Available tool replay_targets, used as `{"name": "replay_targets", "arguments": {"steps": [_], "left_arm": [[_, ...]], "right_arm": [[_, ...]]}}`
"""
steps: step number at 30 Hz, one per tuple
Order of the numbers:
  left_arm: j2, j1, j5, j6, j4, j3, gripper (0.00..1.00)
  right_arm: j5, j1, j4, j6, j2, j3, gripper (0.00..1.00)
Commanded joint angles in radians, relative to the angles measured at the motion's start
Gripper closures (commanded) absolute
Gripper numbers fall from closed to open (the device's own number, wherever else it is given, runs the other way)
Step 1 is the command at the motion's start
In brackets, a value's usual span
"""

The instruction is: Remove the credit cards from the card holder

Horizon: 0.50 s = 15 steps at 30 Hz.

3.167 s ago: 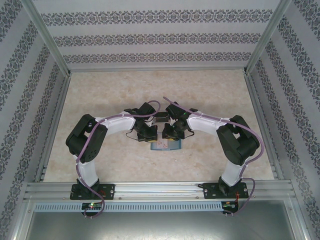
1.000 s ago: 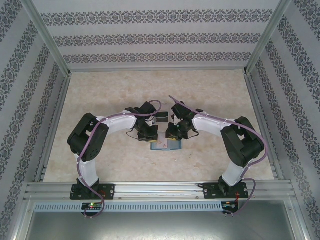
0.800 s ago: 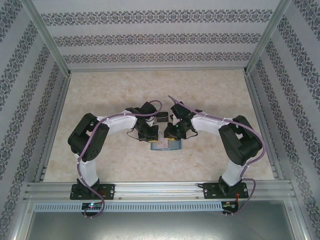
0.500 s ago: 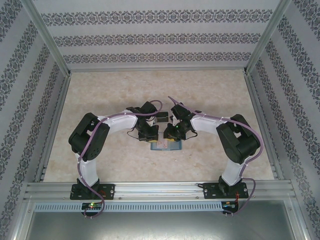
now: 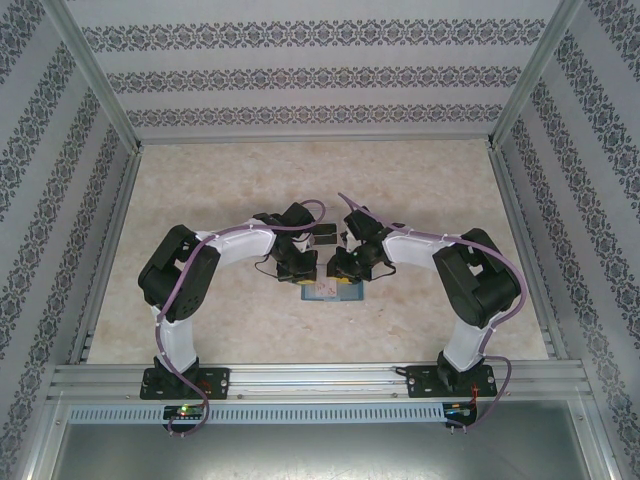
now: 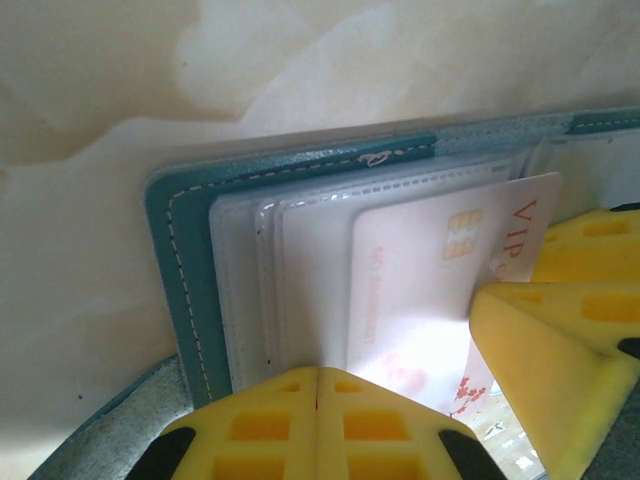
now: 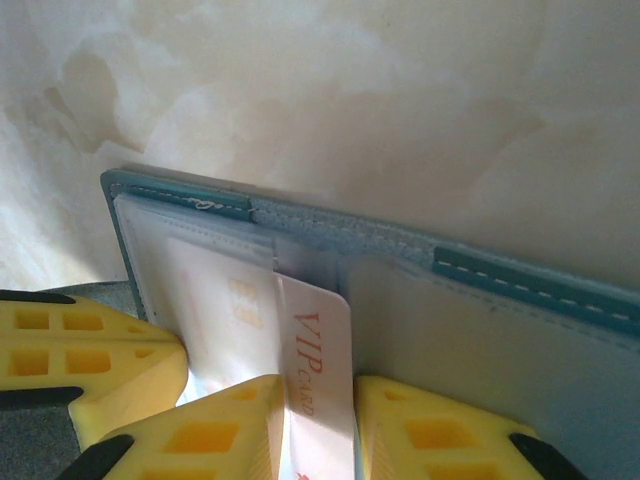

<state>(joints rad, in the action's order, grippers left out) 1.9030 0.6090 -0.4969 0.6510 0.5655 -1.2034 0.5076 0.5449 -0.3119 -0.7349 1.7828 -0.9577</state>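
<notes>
Atop the card holder (image 6: 185, 260), shut left jaws pin sleeves (image 6: 245, 280); right jaws, slightly parted, straddle the lengthwise credit card (image 6: 420, 290).

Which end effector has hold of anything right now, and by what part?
Right end effector straddles the exposed end of the VIP card; whether it grips cannot be told. Left end effector, shut, presses on the card holder, gripping nothing visible.

A beige marbled tabletop (image 5: 200, 200) sits between walls of white wallpaper with grey floral bands (image 5: 320, 75), framed by bare aluminium posts (image 5: 93, 75) and a slotted aluminium rail (image 5: 320, 378) along its near edge.
</notes>
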Motion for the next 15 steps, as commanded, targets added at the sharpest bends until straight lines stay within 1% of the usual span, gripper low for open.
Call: {"name": "replay_targets", "arguments": {"steps": [1,5,8,15], "left_arm": [[0.056,0.022,0.049,-0.028,0.083,0.015,1.0],[0.058,0.023,0.049,-0.026,0.085,0.014,1.0],[0.057,0.023,0.049,-0.026,0.085,0.014,1.0],[0.057,0.025,0.05,-0.024,0.086,0.016,1.0]], "right_arm": [[0.007,-0.01,-0.005,-0.008,0.023,0.026,0.71],[0.05,-0.011,0.057,-0.032,0.025,0.048,0.72],[0.082,-0.011,0.114,-0.059,0.011,0.065,0.75],[0.061,-0.017,0.109,-0.06,-0.03,0.073,0.85]]}}
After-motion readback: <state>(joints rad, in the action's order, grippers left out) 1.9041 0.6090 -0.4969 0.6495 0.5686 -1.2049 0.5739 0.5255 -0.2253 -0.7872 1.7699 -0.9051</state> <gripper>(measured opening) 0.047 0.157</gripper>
